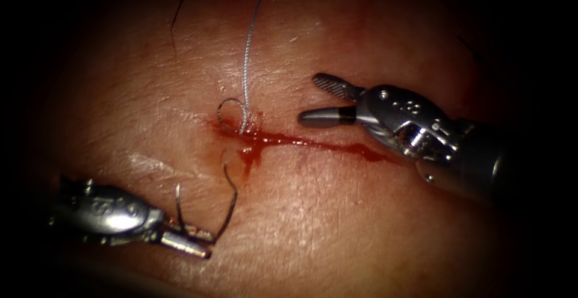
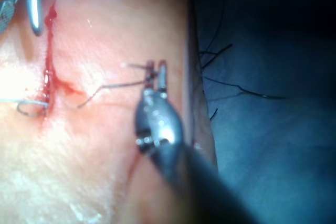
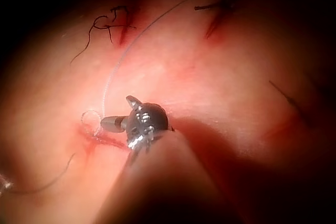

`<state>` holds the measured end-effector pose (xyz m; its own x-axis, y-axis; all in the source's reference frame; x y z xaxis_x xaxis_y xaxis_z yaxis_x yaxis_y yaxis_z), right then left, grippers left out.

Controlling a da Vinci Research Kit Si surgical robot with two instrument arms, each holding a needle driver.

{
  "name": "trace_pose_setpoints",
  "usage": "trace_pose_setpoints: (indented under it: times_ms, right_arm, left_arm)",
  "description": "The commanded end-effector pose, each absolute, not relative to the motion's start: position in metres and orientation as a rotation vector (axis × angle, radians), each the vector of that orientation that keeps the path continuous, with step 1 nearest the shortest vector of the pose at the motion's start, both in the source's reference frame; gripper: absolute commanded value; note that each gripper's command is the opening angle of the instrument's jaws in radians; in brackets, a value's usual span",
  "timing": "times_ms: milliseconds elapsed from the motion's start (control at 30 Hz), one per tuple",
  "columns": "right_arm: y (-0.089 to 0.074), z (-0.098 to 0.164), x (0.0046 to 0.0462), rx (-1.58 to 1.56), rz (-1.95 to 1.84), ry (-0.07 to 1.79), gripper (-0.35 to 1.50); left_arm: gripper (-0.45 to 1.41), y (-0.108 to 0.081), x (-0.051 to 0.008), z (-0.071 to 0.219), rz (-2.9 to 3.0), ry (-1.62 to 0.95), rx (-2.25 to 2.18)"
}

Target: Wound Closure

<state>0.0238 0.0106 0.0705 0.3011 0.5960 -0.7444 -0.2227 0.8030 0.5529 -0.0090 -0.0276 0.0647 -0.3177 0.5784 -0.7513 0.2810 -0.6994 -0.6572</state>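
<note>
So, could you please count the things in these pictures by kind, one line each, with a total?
Tools: 2 (left tool, shut on the dark thread; right tool, open, holding nothing)
Threads: 2 (pale thread; dark thread)
Tissue with cut: 1 (tissue)
Red fluid: 1 (red fluid)
Total: 6

A blue drape [image 2: 273,145] is seen in the left wrist view, spread beside the edge of the pork piece. Loose dark thread strands [image 2: 239,85] are scattered across it, some lying close to that edge and one running further out over the cloth. The drape's surface is seen smooth.
</note>
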Motion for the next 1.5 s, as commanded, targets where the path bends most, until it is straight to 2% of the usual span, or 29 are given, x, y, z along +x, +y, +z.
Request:
trace_pose_setpoints:
  times_ms: [33,567,767,833,1167,1500]
  right_arm:
    - [0.01,0.071,0.0245,0.384,0.556,1.145,1.21]
    - [0.007,0.072,0.0246,0.388,0.513,1.157,1.21]
    - [0.005,0.07,0.0261,0.389,0.468,1.175,1.2]
    - [0.005,0.07,0.0277,0.36,0.402,1.168,1.2]
    - [0.004,0.069,0.0312,0.241,0.341,1.111,1.16]
    - [0.002,0.071,0.0345,0.181,0.3,1.082,1.14]
  left_arm:
    - [-0.45,-0.028,-0.0088,0.065,2.117,-1.099,-1.68]
    - [-0.45,-0.021,-0.0053,0.051,2.205,-0.552,-1.864]
    - [-0.45,-0.018,-0.0047,0.048,2.175,-0.35,-1.905]
    - [-0.45,-0.016,-0.0043,0.048,2.154,-0.281,-1.911]
    - [-0.45,-0.013,-0.0041,0.049,2.145,-0.152,-1.886]
    - [-0.45,-0.014,-0.0036,0.058,2.189,-0.166,-1.828]
